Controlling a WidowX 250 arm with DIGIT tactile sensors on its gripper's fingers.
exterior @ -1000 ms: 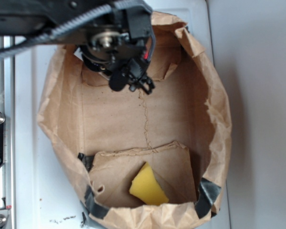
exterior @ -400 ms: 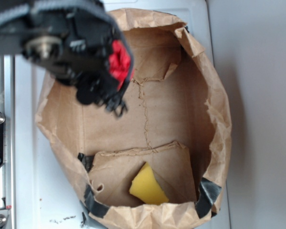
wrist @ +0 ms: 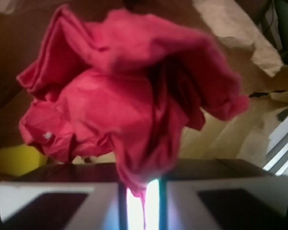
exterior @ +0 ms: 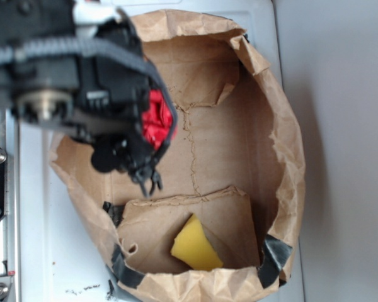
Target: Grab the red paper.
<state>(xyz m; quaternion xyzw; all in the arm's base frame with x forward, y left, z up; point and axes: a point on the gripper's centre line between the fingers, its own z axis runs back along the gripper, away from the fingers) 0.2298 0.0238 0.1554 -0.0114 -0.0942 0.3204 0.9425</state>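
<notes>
Pretty much done imo: gripper [wrist: 137, 191] clamped on the red paper [wrist: 129, 105], held up above the brown bag [exterior: 283, 163] w/ the yellow sponge [exterior: 195, 245] left inside.

The arm [exterior: 69, 94] is made of black, boxy parts with a matte surface. A thick grey cable in a ribbed sleeve [exterior: 44, 47] runs across its top. On the side there is a round silver metal hub [exterior: 45, 104] with a small centre piece. The pincer [exterior: 145, 176] is black too. In the wrist view its fingers [wrist: 57, 201] look white with dark panels.
</notes>
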